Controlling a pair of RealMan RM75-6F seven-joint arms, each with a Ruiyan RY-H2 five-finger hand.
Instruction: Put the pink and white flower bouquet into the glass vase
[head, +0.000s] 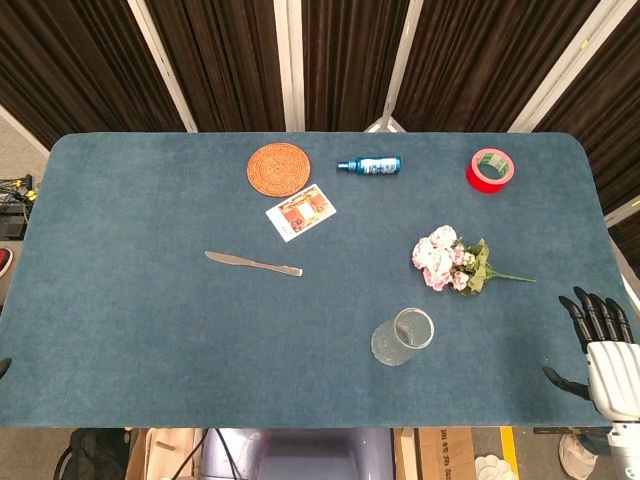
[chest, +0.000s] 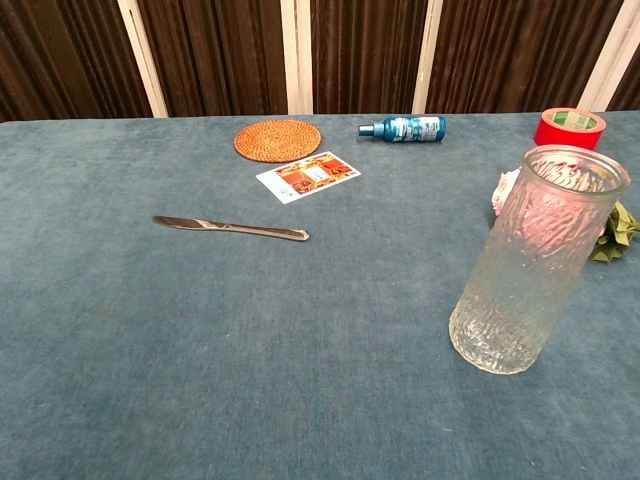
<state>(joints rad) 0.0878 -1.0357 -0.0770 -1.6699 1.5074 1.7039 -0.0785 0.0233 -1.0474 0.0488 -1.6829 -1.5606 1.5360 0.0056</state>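
The pink and white flower bouquet (head: 452, 264) lies on its side on the blue table, its thin stem pointing right. In the chest view only its leaves (chest: 620, 232) and a bit of petal show behind the vase. The glass vase (head: 402, 337) stands upright and empty near the front edge, just in front of the bouquet; it looms large in the chest view (chest: 535, 262). My right hand (head: 598, 347) hovers at the table's front right corner, fingers spread apart, holding nothing, well right of the vase. Only a fingertip of my left hand shows, at the left edge of the head view.
A butter knife (head: 253, 263) lies mid-table. At the back are a woven coaster (head: 279, 169), a printed card (head: 301, 212), a blue bottle on its side (head: 369, 166) and a red tape roll (head: 490, 170).
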